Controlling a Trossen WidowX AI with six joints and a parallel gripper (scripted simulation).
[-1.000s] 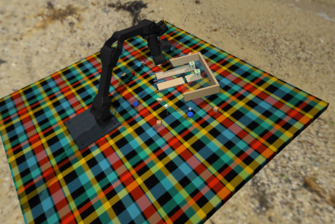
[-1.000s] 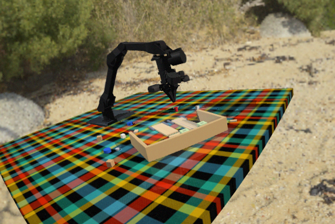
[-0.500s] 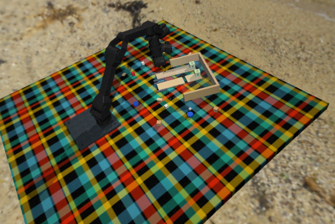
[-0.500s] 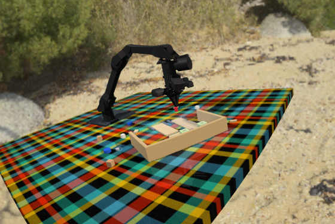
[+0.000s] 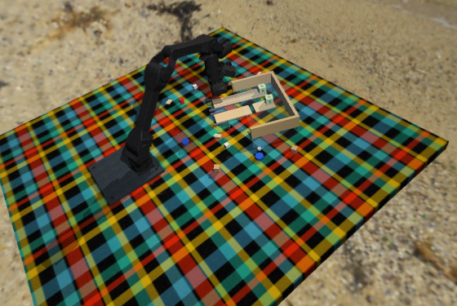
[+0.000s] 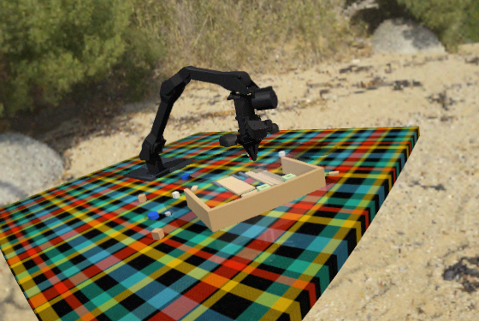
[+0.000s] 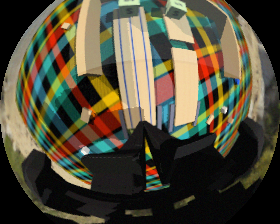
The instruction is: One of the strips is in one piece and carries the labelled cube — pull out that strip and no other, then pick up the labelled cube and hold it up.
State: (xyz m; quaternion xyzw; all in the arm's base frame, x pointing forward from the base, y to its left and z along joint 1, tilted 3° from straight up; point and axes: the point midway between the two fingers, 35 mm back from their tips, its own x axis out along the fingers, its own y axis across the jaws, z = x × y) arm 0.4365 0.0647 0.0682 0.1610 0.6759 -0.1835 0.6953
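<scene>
My gripper (image 5: 219,93) (image 6: 254,159) (image 7: 143,123) is shut and empty, pointing down above the near end of the long strip. The long pale strip (image 5: 241,98) (image 6: 266,177) (image 7: 137,65) shows no gap along its visible length and has thin blue lines. A pale green cube (image 5: 262,88) (image 6: 288,176) (image 7: 129,6) with a dark mark sits at its far end. Beside it, the other strip is split by a gap into a near piece (image 5: 233,115) (image 6: 235,186) (image 7: 185,90) and a far piece (image 7: 178,29). Another marked green cube (image 5: 268,99) (image 6: 263,187) (image 7: 176,7) sits on the far piece.
A wooden frame (image 5: 286,97) (image 6: 269,199) (image 7: 88,42) walls the strips at both sides and the far end. Blue discs (image 5: 185,142) (image 5: 259,156), a red block (image 5: 182,100), white cubes (image 5: 195,86) (image 5: 226,145) and tan blocks (image 5: 216,168) (image 5: 294,149) lie around.
</scene>
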